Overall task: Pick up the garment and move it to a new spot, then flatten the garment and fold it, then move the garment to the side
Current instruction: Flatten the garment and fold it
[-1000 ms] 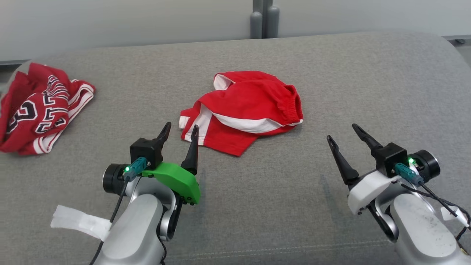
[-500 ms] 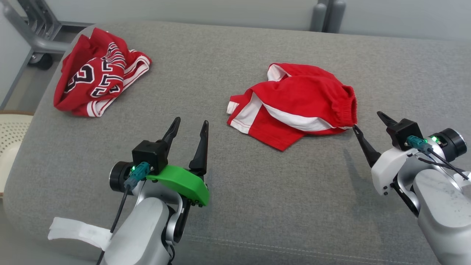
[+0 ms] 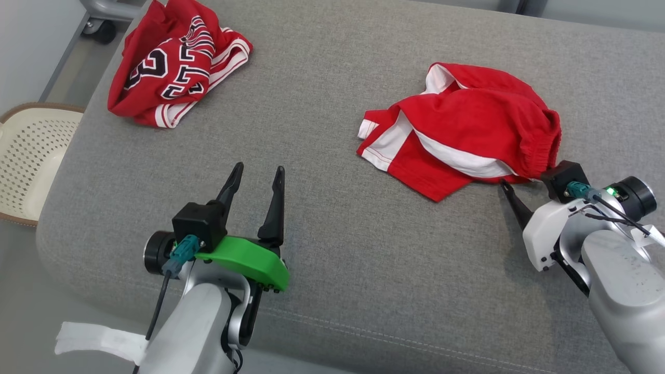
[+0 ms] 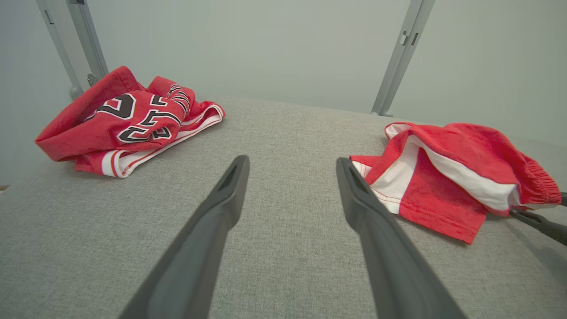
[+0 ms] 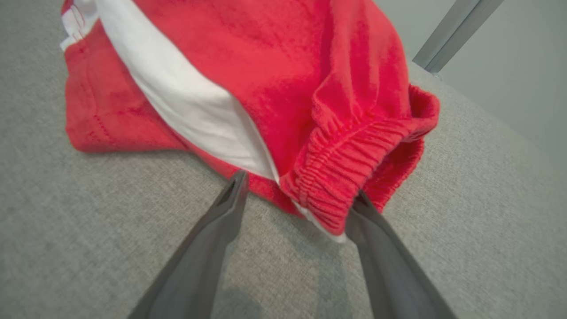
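Observation:
The garment, crumpled red shorts with white side panels and an elastic waistband, lies on the grey cushion. My right gripper is open at the garment's near right edge. In the right wrist view the bunched waistband sits between the spread fingers of this gripper, which is not closed on it. My left gripper stands open over bare cushion, well left of the garment. In the left wrist view nothing lies between the left gripper's fingers.
A second red garment with black and white numbers lies bunched at the cushion's far left corner. A cream perforated basket stands on the floor beyond the cushion's left edge. Grey metal posts rise behind the cushion.
The head camera has swung, shifting the whole picture. My right gripper has come up to the garment's waistband edge, and my left gripper now stands farther left of the garment. Both stay open.

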{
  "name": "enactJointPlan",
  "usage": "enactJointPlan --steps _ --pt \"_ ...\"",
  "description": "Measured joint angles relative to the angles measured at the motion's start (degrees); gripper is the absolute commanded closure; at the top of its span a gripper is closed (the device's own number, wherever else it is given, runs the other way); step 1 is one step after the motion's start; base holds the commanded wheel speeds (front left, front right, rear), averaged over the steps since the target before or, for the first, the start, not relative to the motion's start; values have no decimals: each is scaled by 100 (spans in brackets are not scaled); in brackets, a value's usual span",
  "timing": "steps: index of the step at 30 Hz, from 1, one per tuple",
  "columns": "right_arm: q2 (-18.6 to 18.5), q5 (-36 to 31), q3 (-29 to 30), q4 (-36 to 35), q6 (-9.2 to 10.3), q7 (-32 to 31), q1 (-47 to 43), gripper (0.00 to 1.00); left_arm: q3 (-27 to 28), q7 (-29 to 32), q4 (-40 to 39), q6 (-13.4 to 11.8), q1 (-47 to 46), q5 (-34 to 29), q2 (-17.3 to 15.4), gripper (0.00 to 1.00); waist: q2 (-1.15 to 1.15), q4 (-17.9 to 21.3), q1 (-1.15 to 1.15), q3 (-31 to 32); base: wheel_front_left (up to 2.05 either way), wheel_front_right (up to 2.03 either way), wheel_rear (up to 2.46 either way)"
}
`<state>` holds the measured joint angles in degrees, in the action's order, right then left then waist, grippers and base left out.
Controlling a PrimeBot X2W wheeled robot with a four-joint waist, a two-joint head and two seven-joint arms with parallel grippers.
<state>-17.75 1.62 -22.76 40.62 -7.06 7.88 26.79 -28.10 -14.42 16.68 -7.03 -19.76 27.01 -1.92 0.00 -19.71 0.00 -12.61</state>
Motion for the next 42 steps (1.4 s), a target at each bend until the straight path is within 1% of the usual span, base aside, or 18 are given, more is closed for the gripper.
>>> enactJointPlan --steps 3,7,12,14,16,17,18,21,23,24,25,26,27,29,33,36,39,42 --pt "15 1 -65 90 0 44 11 4 23 0 -60 -2 69 -53 1 0 0 35 0 -21 0 0 0" --pt "14 22 -126 203 -1 152 13 0 22 0 -129 -2 106 -58 1 0 0 133 0 -2 0 0 0" --pt "-31 93 -143 302 -1 226 14 0 -27 0 -214 -2 183 -58 -1 0 0 237 0 37 0 0 0" --pt "-64 98 -146 343 -1 269 15 3 -56 0 -232 -2 211 -58 0 0 0 258 0 48 0 0 0" --pt "-75 98 -171 389 -1 275 35 13 -64 0 -236 -3 238 -59 0 0 0 270 0 53 0 0 0" --pt "-74 97 -205 410 -2 276 62 15 -64 0 -236 -3 249 -59 0 0 0 274 0 55 0 0 0" --pt "-74 94 -250 431 -3 278 97 14 -65 0 -236 -3 256 -59 0 0 0 276 0 57 0 0 0" --pt "-76 67 -396 455 -8 326 188 4 -96 0 -238 -3 279 -59 -1 0 0 268 0 58 0 0 0" --pt "-79 55 -457 480 -8 346 244 2 -101 0 -243 -3 291 -69 2 0 0 246 0 59 0 0 0" --pt "-71 51 -498 490 -8 369 272 6 -83 0 -243 -3 303 -88 0 0 0 239 0 59 0 0 0" --pt "-60 49 -533 506 -8 370 304 12 -66 0 -243 -3 314 -101 -3 0 0 234 0 60 0 0 0" --pt "-53 51 -561 528 -8 370 328 35 -59 0 -243 -3 324 -102 -3 0 0 228 0 61 0 0 0" --pt "-48 51 -580 555 -8 371 339 51 -59 0 -243 -3 332 -103 -3 0 0 222 0 63 0 0 0" --pt "-46 67 -614 627 -8 376 340 65 -55 0 -243 -3 342 -105 -3 0 0 211 0 67 0 0 0" --pt "-26 141 -660 724 -8 377 352 78 46 0 -245 -3 383 -109 -2 0 0 214 0 82 0 0 0" --pt "27 200 -695 771 -8 379 386 100 131 0 -249 -3 437 -155 -8 0 0 262 0 99 0 0 0" --pt "49 307 -688 765 -8 427 426 100 191 0 -281 -4 450 -157 -7 0 0 331 0 113 0 0 0" --pt "200 665 -515 644 -8 509 478 100 223 0 -315 -4 453 -157 -7 0 0 416 0 128 0 0 0"
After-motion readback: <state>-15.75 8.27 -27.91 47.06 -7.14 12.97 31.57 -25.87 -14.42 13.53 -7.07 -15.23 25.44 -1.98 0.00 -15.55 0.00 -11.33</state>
